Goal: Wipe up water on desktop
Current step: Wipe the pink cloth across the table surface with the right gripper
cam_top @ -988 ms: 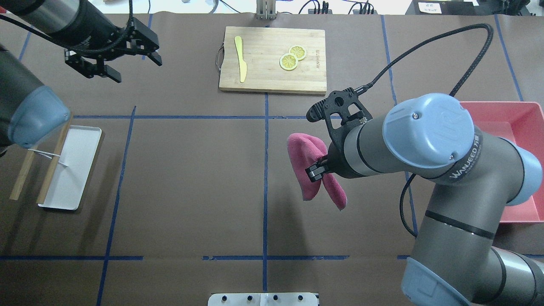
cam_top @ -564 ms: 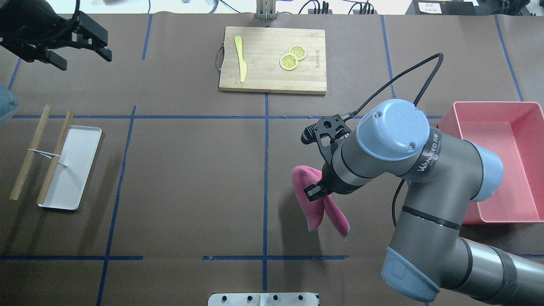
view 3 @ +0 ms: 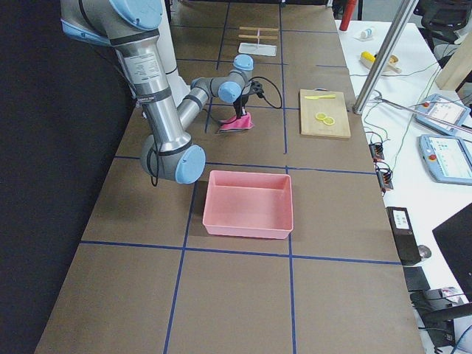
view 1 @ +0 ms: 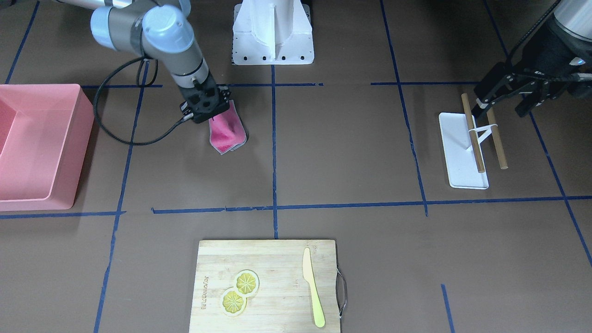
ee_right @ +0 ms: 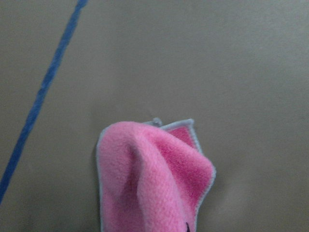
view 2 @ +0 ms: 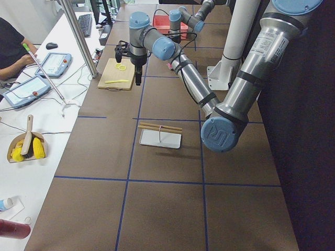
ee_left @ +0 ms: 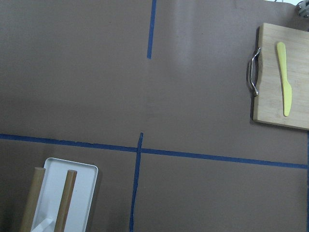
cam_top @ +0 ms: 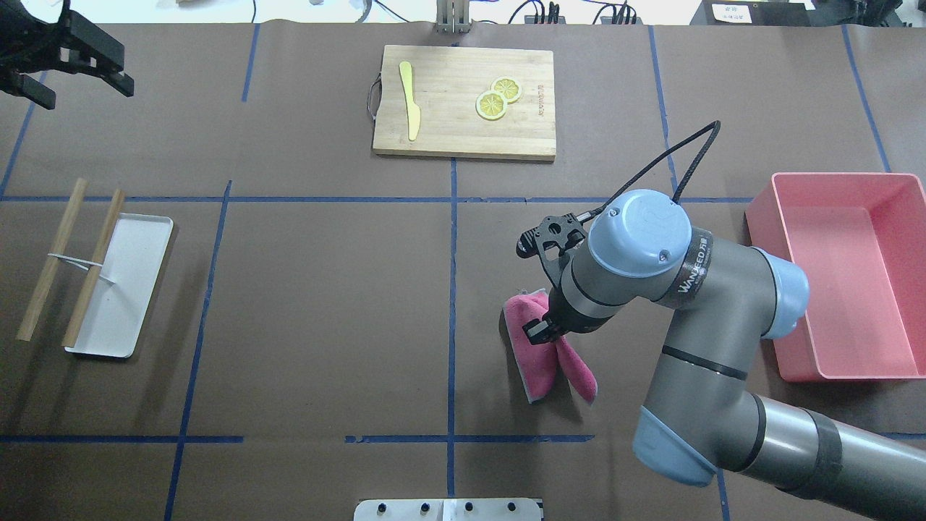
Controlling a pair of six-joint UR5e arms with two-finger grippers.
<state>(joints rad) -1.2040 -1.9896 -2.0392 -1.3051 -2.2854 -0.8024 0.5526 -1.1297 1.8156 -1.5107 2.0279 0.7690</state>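
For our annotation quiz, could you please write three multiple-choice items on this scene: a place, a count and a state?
1. Where does the yellow knife lie?
A. on the bamboo cutting board
B. in the pink bin
C. on the white tray

2. How many lemon slices are there?
A. one
B. two
C. four

3. The right gripper is:
A. open
B. shut on the pink cloth
C. shut on the knife

1 A: it lies near the board's handle.
2 B: two slices show on the board.
3 B: its fingers pinch the cloth.
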